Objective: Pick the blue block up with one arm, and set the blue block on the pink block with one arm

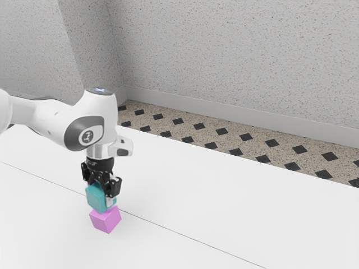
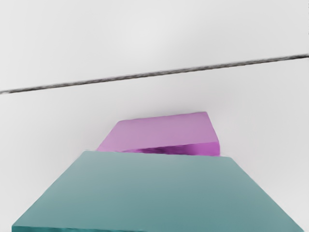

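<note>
Jaws clamped on blue block (image 1: 95,197) (teal-ish, really), held directly over pink block (image 1: 105,219) on white counter (image 1: 224,213); contact btwn them unclear.

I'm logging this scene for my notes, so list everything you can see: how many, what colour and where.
blue block: one, teal-blue, between the gripper's fingers, directly over the pink block
pink block: one, pink, on the table under the blue block, beside the seam
table: one, white, across the foreground
seam: one, a dark thin line across the table top
floor: one, speckled beige with black diamonds, beyond the table
wall: grey, speckled, behind the floor
baseboard: one, white, along the wall's foot
arm: one, white, entering from the exterior view's left
gripper: one, black, shut on the blue block
</note>
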Controlling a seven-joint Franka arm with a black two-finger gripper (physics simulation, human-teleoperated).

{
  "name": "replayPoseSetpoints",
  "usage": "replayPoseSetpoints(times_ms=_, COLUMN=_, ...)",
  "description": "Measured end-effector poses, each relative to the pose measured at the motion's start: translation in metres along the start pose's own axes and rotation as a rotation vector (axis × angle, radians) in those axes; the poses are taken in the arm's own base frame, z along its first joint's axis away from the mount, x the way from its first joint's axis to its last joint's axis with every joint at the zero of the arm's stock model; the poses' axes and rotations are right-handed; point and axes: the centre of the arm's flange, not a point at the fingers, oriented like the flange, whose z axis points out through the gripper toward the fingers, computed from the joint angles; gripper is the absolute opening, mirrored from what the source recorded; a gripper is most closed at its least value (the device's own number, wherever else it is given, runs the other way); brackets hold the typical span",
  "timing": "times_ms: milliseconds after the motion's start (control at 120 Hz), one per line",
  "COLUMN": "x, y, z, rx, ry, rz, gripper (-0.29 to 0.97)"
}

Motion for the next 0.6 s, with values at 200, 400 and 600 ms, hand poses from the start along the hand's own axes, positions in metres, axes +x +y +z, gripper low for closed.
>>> replayPoseSetpoints(times_ms=200, x=-0.005, y=-0.001, z=0.003, rx=-0.008, ry=-0.011, rz=0.013, gripper=0.38)
replayPoseSetpoints(times_ms=400, x=-0.008, y=-0.011, z=0.010, rx=-0.019, ry=-0.023, rz=0.006, gripper=0.44)
replayPoseSetpoints(times_ms=600, x=-0.008, y=-0.014, z=0.010, rx=-0.022, ry=-0.023, rz=0.011, gripper=0.58)
